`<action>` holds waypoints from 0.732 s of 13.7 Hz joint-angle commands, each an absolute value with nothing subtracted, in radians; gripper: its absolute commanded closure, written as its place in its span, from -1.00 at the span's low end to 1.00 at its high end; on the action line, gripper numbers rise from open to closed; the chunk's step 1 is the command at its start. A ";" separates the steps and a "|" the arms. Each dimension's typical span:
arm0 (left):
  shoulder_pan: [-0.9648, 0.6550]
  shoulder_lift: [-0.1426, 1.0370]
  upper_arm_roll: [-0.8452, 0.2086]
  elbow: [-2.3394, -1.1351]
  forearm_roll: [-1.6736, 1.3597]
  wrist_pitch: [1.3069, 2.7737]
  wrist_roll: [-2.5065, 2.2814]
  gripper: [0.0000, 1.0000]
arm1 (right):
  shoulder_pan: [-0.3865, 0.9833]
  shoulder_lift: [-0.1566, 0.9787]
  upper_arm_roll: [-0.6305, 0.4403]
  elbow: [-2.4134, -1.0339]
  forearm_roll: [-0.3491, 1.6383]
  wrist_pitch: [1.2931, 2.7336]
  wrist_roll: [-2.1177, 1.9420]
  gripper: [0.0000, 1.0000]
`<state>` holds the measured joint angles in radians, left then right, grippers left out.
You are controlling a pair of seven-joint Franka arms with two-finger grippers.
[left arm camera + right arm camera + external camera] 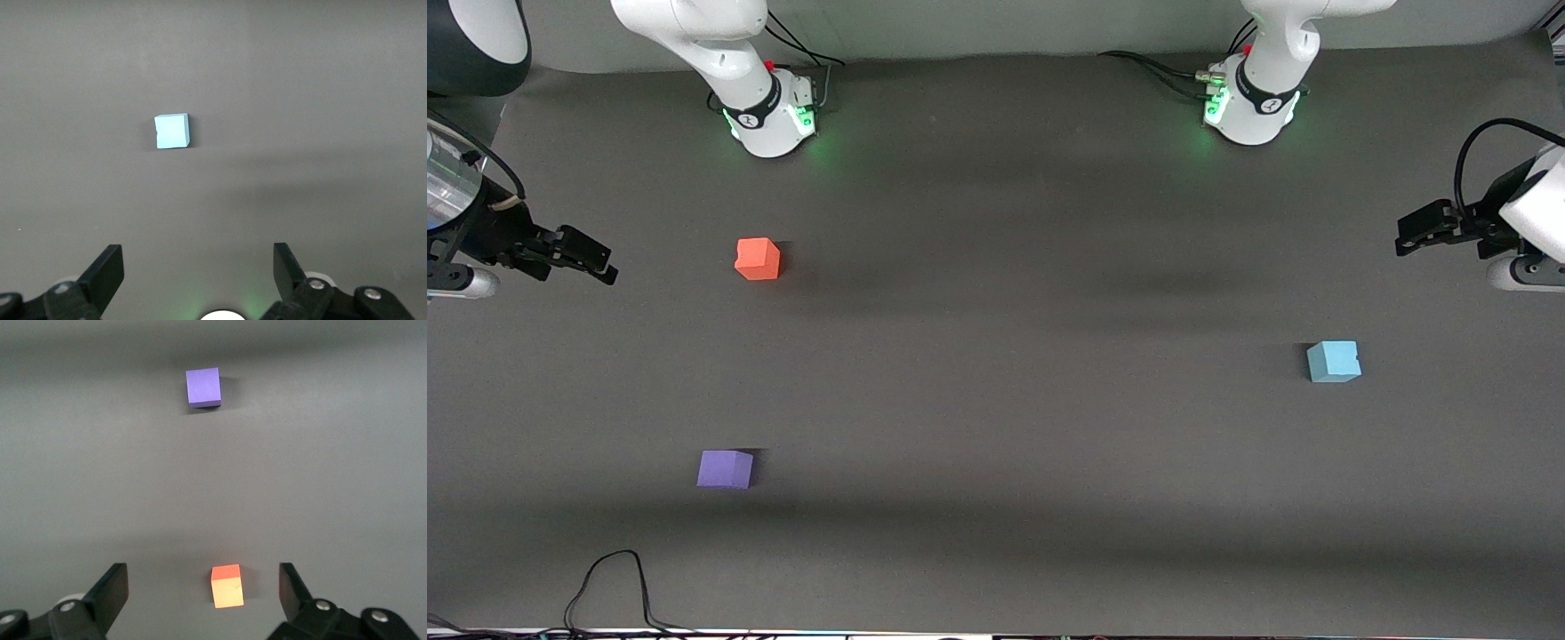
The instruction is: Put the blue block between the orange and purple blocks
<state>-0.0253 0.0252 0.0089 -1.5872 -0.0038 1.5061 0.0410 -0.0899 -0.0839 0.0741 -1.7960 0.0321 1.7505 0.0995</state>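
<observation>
Blue block (1333,362) sits at four o'clock on the table — light, matte, likely grippy; I'd pinch opposite flat faces. Both my left gripper (198,267) and right gripper (203,587) gape empty.

The left gripper (1405,233) is held up over the table's left-arm end, its fingers (107,270) spread wide and nothing held. The right gripper (605,265) is held likewise over the right-arm end, fingers (113,587) spread, nothing between them.
</observation>
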 commanded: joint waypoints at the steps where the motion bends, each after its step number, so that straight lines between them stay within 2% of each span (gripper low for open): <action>1: -0.041 0.009 0.026 -1.588 -0.017 1.488 0.029 -1.00 | -0.084 -0.066 0.072 -1.764 0.026 1.750 0.094 -1.00; 10: 0.041 0.008 0.032 -1.620 -0.003 1.503 0.155 -1.00 | -0.084 -0.034 0.075 -1.752 0.015 1.740 0.094 -1.00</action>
